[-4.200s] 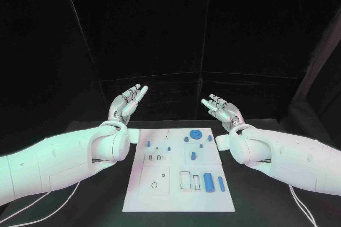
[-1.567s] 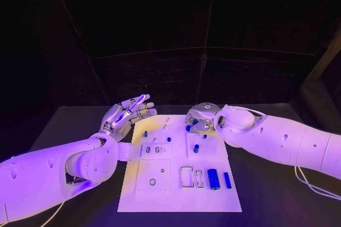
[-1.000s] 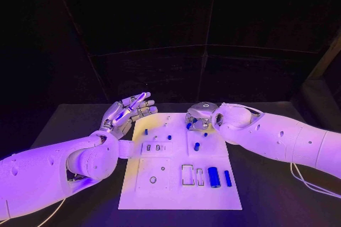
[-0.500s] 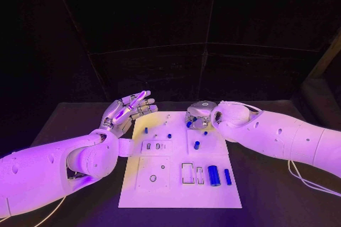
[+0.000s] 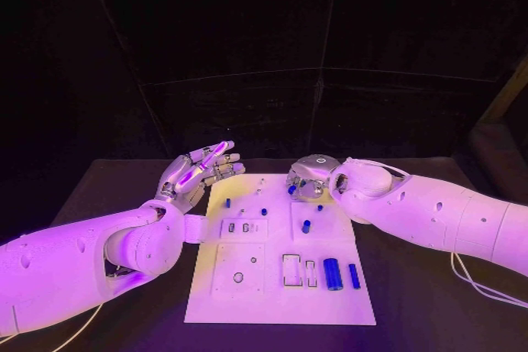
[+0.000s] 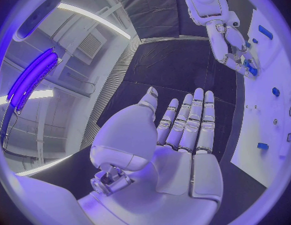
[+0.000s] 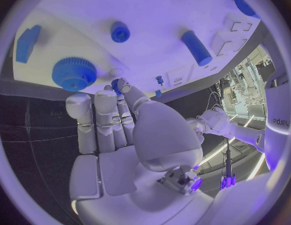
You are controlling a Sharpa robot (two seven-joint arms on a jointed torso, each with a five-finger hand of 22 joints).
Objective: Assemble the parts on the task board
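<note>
The white task board (image 5: pixel 275 298) lies in the middle of the black table. My right hand (image 5: pixel 311 176) hangs over its far right corner with the fingers curled down. Thumb and a finger pinch a small blue part (image 7: pixel 117 86), just beside the blue gear (image 7: pixel 73 73) that lies on the board (image 7: pixel 152 10). My left hand (image 5: pixel 204 169) is raised thumb up beside the board's far left corner, fingers straight and apart, holding nothing (image 6: pixel 183 135). On the near right of the board lie a thick blue cylinder (image 5: pixel 333 273) and a slim blue pin (image 5: pixel 354 276).
More small blue parts stand mid-board: a peg (image 5: pixel 306 227) and two short studs (image 5: pixel 228 203) (image 5: pixel 264 211). Open slots sit near the board's front (image 5: pixel 289 270). Black table surrounds the board; a dark curtain backs it.
Since the earliest frame my right hand has come from the board's side over its far right corner and curled its fingers. In the last second it is still moving. My left hand stays open.
</note>
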